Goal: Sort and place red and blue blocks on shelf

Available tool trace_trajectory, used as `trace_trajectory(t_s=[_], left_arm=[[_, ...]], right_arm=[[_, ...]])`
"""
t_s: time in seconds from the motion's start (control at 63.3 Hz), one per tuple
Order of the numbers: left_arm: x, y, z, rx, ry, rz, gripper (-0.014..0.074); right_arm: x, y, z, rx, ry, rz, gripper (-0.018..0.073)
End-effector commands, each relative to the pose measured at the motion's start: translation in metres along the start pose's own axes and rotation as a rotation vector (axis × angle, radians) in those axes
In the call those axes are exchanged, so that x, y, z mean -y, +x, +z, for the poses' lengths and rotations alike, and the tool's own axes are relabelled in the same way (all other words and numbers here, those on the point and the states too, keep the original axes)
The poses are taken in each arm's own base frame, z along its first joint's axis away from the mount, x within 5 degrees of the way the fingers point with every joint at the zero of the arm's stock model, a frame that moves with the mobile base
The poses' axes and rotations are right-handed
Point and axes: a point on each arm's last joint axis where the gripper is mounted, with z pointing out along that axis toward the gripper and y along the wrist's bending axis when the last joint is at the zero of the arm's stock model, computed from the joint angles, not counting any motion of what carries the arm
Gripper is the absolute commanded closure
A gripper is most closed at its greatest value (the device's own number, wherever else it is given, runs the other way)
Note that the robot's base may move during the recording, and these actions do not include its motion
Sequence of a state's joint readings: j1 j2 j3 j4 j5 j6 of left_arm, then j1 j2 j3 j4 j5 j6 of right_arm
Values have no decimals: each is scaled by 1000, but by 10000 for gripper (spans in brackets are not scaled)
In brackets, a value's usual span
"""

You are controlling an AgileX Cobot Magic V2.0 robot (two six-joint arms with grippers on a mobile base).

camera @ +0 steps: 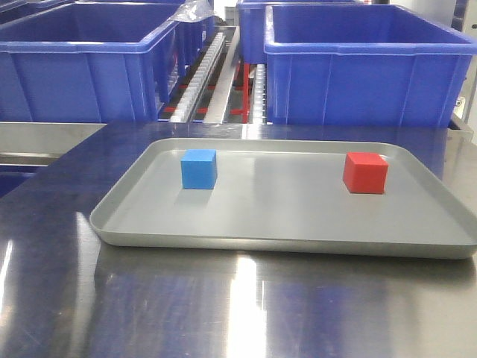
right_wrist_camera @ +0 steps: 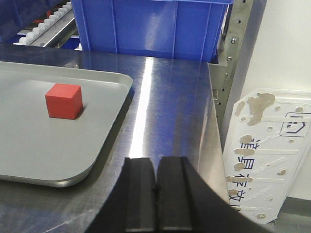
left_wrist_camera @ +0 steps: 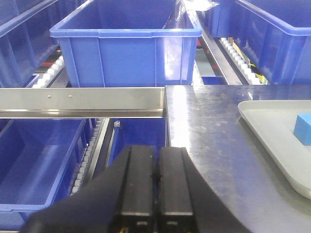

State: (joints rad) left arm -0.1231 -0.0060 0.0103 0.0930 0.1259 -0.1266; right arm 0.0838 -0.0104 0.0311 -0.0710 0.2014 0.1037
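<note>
A sky-blue block (camera: 199,168) sits at the left of a grey tray (camera: 246,239) and a red block (camera: 365,172) at its right. The blue block shows at the right edge of the left wrist view (left_wrist_camera: 304,129); the red block shows in the right wrist view (right_wrist_camera: 63,100). My left gripper (left_wrist_camera: 156,150) is shut and empty, over the table's left edge, well left of the tray. My right gripper (right_wrist_camera: 155,161) is shut and empty, over the tabletop right of the tray (right_wrist_camera: 48,145). The shelf's steel front rail (left_wrist_camera: 82,98) with two small screws lies ahead of the left gripper. No gripper shows in the front view.
Large dark-blue bins (camera: 82,67) (camera: 365,71) stand behind the tray on white roller rails (camera: 205,71). More bins (left_wrist_camera: 129,43) (left_wrist_camera: 39,165) sit above and below the rail. The table's right edge (right_wrist_camera: 214,131) borders a white worn sign (right_wrist_camera: 265,150).
</note>
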Motion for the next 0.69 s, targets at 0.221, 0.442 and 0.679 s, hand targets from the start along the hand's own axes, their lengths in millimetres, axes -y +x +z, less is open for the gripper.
trace_trajectory(t_s=[0.221,0.442,0.679], left_arm=[[1,0,0,83,13,-7,472],[1,0,0,83,13,-7,472],[1,0,0,83,13,-7,472]], right_arm=[[-1,-9,-2,102,-4,-15,505],[-1,-9,-2,103,-4,-15,505],[0,-9,-2,103,-2,-30,505]])
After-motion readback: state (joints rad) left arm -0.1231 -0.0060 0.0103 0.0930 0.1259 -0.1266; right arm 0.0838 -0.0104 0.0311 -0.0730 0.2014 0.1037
